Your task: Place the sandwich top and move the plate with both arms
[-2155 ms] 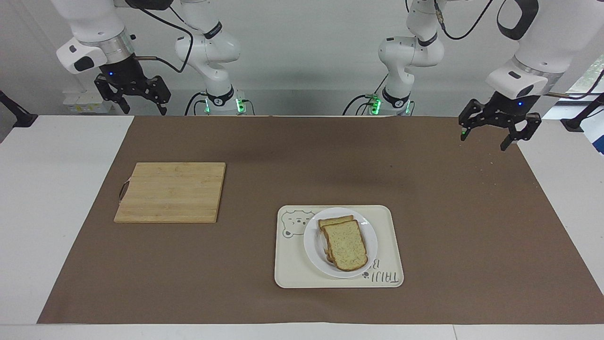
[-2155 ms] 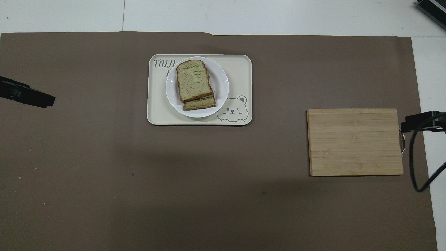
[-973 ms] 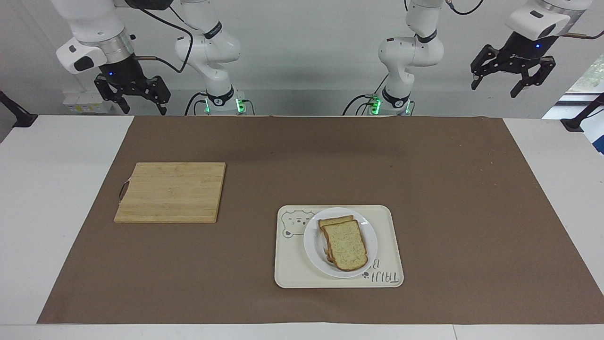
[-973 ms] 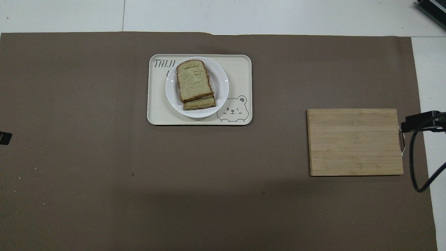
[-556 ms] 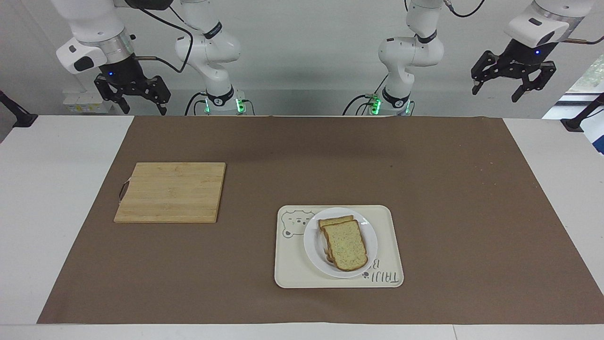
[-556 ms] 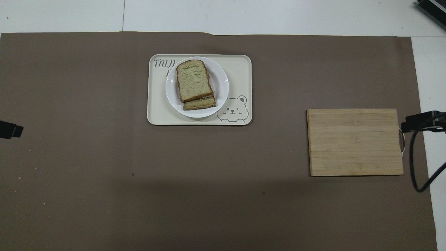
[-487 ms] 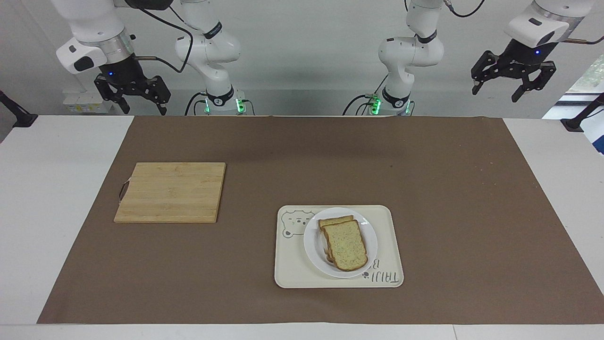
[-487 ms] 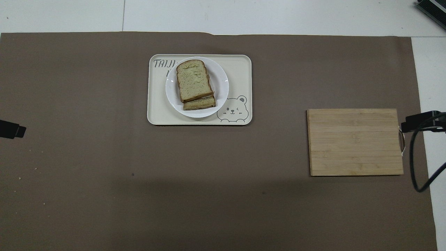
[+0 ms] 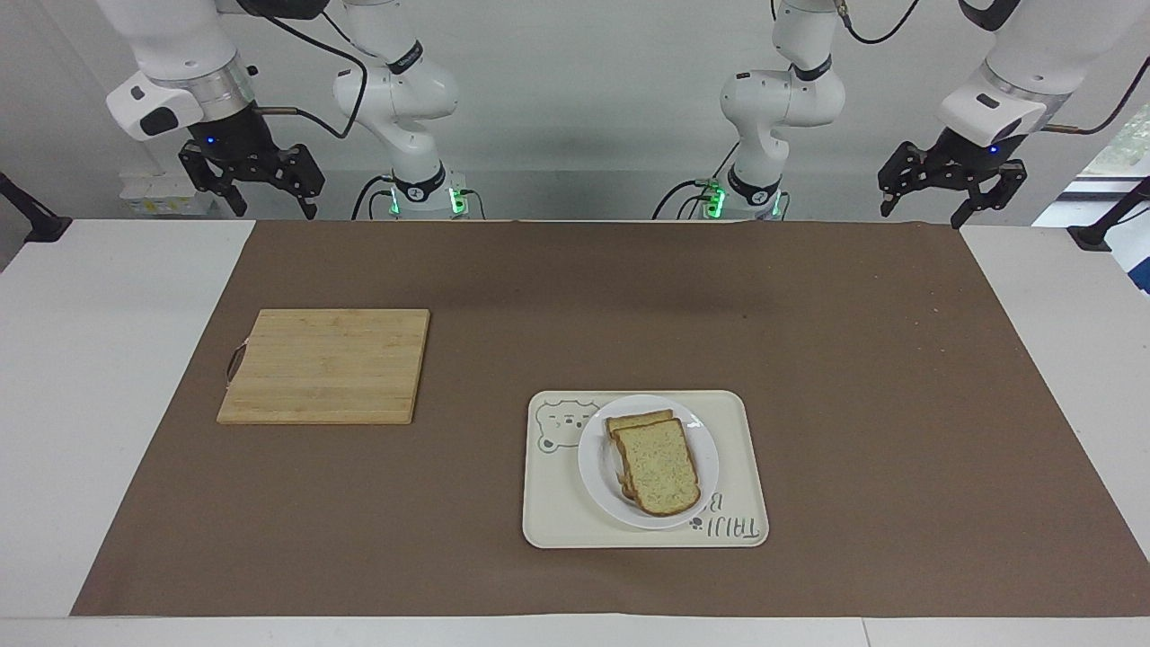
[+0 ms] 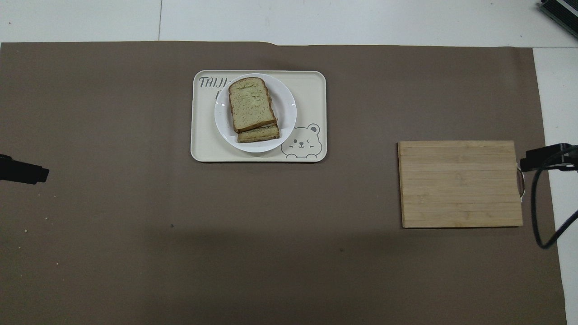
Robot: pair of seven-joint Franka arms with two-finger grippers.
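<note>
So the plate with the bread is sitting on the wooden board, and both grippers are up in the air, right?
Not quite: the plate with the bread sits on the tray, as the facing view shows. The wooden board is bare. Both the left gripper and right gripper are raised.

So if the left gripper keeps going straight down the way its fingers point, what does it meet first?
Probably the bare brown mat at its corner near the left arm's end; depth is unclear. The left gripper hangs open, with nothing under it.
</note>
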